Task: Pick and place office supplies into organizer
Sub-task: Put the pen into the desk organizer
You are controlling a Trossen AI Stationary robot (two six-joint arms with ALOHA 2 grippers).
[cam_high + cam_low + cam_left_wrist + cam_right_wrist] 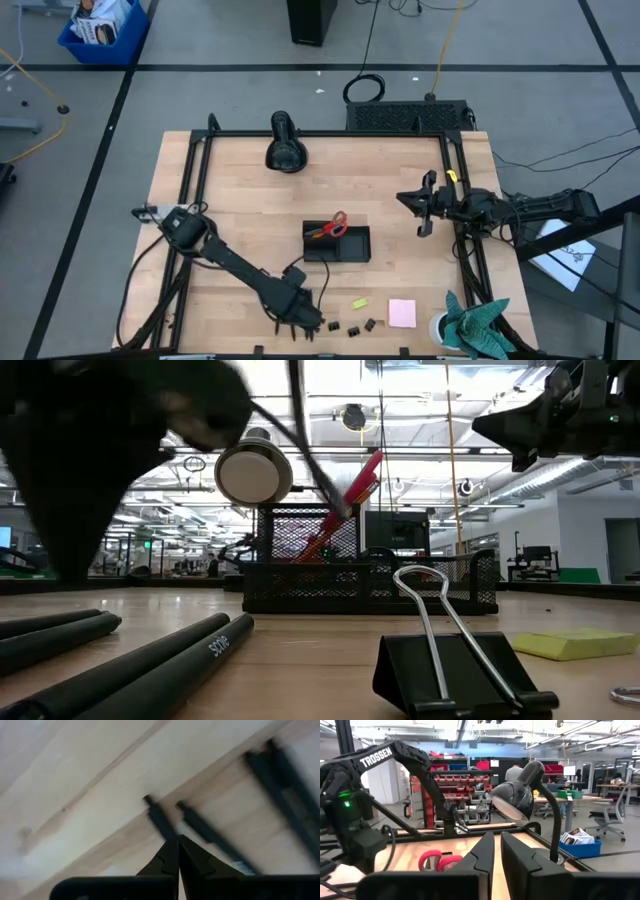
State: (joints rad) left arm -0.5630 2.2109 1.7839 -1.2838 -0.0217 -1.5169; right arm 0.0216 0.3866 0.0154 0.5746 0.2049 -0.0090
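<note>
The black mesh organizer (348, 246) (370, 575) stands mid-table and holds the red-handled scissors (338, 222) (357, 485). Black pens (303, 327) (130, 660) (207, 832) lie at the table's near edge. To their right lie the binder clips (353, 328) (460, 670), the yellow-green piece (359, 302) (575, 645) and the pink pad (402, 313). My left gripper (300, 316) (177, 840) is shut and hovers just over the pens. My right gripper (425, 207) (497, 850) is shut and held high near the table's right edge.
A black lamp-like device (285, 146) (253, 473) stands at the far edge, behind the organizer. A teal-green cloth (480, 325) lies at the near right corner. A black frame rail (320, 134) borders the table. Bare wood lies between the organizer and the pens.
</note>
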